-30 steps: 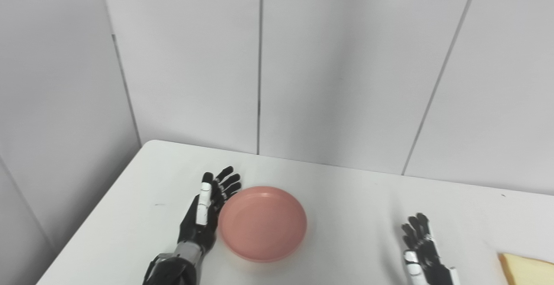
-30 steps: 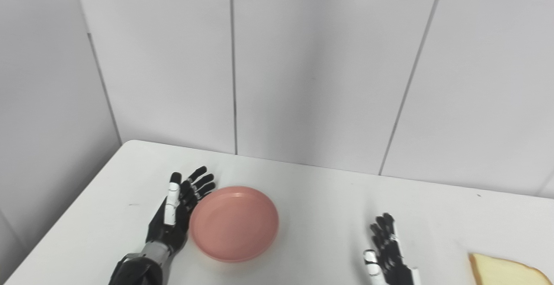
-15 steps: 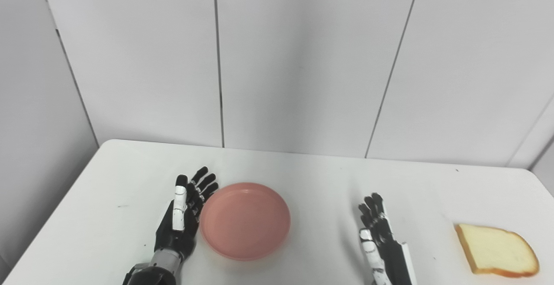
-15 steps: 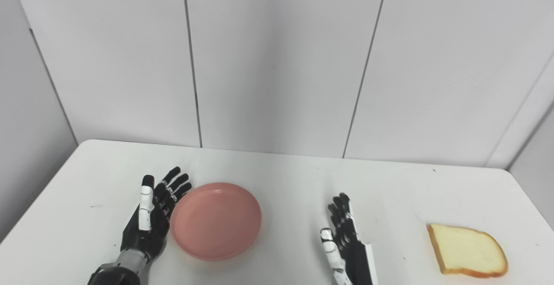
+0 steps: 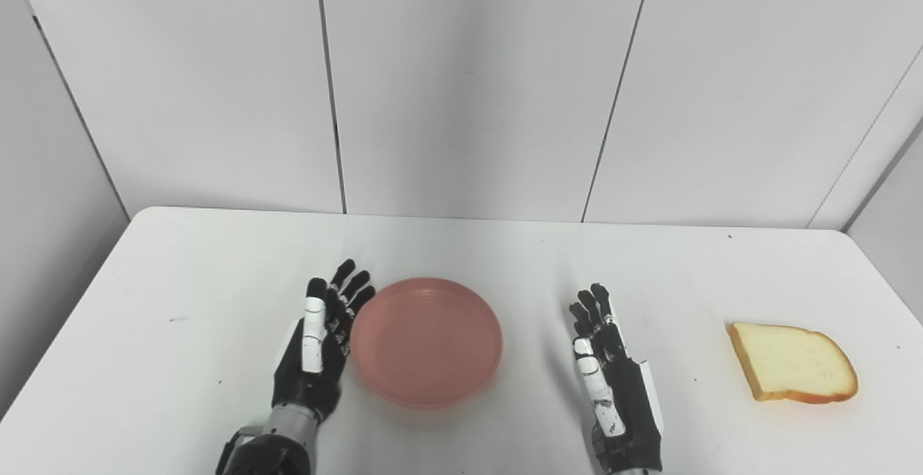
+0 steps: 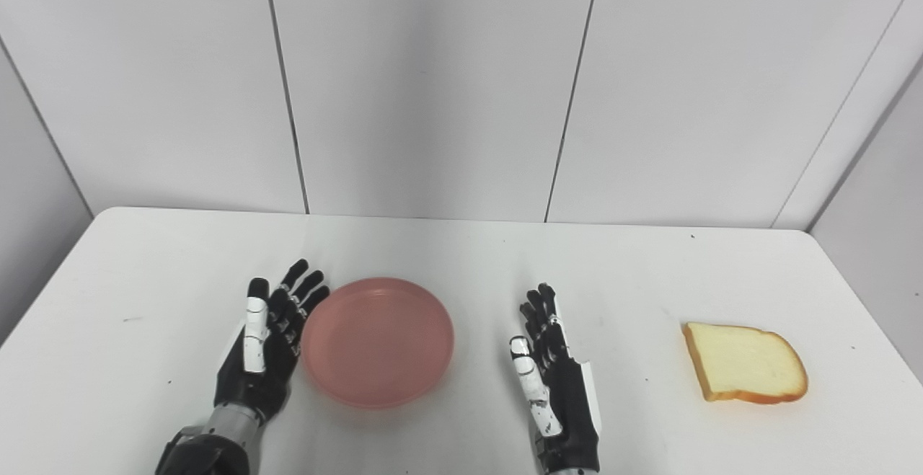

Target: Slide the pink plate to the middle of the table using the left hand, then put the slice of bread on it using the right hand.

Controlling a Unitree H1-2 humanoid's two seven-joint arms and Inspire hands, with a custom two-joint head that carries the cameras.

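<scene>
The pink plate [image 5: 427, 339] lies on the white table [image 5: 180, 280], a little left of the middle. My left hand [image 5: 317, 345] stands on edge against the plate's left rim, open, fingers straight and holding nothing. My right hand [image 5: 613, 381] stands open to the right of the plate, with bare table between them. A slice of bread [image 5: 792, 362] with a golden crust lies flat at the table's right side, well to the right of the right hand.
Grey wall panels [image 5: 469, 86] rise behind the table's far edge. The table's left edge [image 5: 65, 316] and right edge [image 5: 890, 280] both show. A small dark mark [image 5: 177, 318] sits on the left part of the tabletop.
The camera has swung right, so the whole picture shifted left and the bread came fully into view. Relative to the plate, the left hand stays at its rim; the right hand reaches further forward.
</scene>
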